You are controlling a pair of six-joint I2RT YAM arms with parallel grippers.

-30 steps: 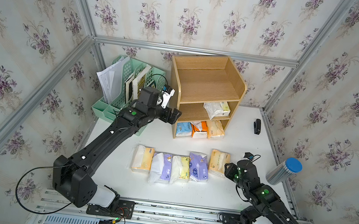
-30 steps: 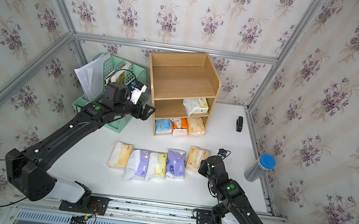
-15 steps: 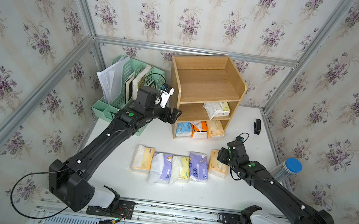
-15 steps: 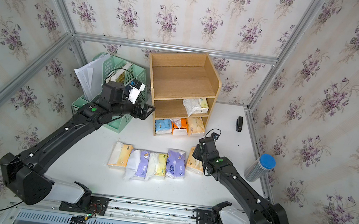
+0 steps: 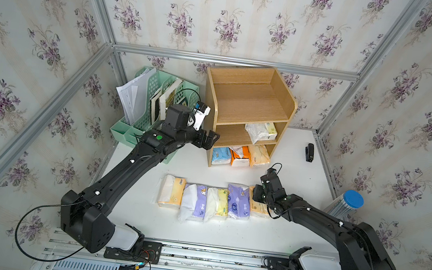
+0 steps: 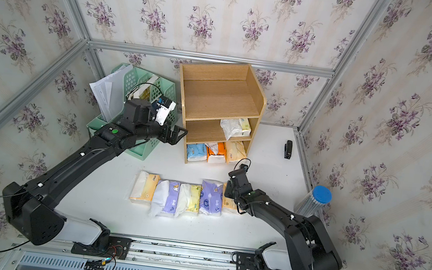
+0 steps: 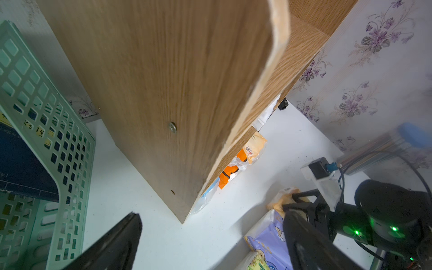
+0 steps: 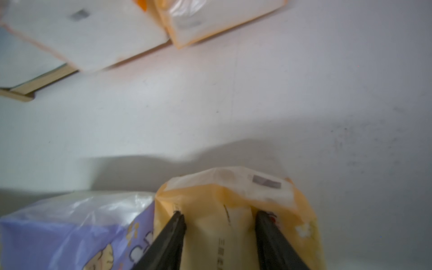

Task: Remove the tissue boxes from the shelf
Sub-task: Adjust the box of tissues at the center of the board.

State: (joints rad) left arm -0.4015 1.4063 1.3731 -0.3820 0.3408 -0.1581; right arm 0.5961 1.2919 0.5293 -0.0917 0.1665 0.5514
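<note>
White table [image 5: 311, 186] under everything. Reaching in from the front rail, left arm [image 5: 129, 169] and right arm [image 5: 320, 219], both black. At the back of the table, wooden shelf [image 5: 248, 100], upright; holds a pale pack [image 5: 261, 132] on the middle tier and, side by side on the bottom tier, a blue pack [image 5: 220, 155], an orange pack [image 5: 240, 156] and a cream pack [image 5: 259, 154]. Just beside it, green rack [image 5: 152, 86] with papers and books. In front of the shelf, flat on the table, a row [image 5: 200, 199] of five packs touching one another. At the right edge, clear tube [image 5: 348, 203] with a blue cap. Near the right rear corner, small black item [image 5: 309, 152], apart from the rest. Left gripper [image 5: 212, 141] level with the middle tier, close by the shelf's rack-side panel, touching or not cannot be told; fingers spread wide, nothing between them. Right gripper [image 8: 219, 214] down on the row's right end, part open over the end pack [image 8: 233, 191], yellow, fingertips [image 8: 177, 222] on top of it, not gripping it.
</note>
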